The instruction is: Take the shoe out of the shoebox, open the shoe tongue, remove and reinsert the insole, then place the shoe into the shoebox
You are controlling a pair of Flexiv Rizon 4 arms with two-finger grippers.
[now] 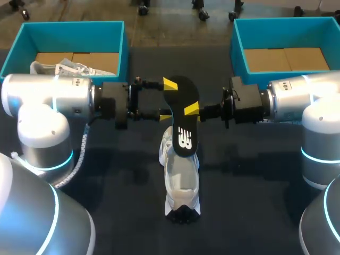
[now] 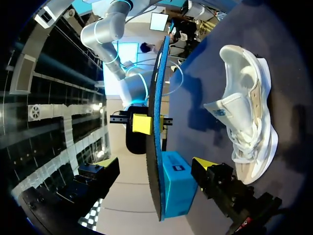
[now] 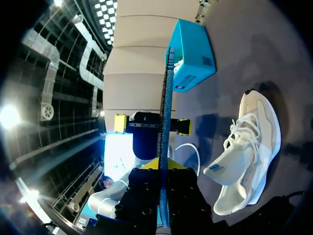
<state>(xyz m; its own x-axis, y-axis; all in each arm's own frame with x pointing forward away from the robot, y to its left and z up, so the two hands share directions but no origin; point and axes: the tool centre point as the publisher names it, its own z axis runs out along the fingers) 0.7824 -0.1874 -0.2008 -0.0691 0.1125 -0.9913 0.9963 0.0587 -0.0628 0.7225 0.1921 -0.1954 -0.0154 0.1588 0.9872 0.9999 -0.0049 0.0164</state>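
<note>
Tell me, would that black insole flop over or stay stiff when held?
Probably fairly stiff: the insole looks straight edge-on in both wrist views, though the right gripper pinches only one edge. Likely light, since that small pinch carries it above the shoe. Being thin, it may bend if pushed.

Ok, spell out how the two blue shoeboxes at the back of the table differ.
The left shoebox has a white shoe lying along its near side, while the right shoebox shows only its bare cardboard floor. The left shoebox stands behind my left arm, the right shoebox behind my right arm. Both are blue, open-topped and cardboard-lined.
</note>
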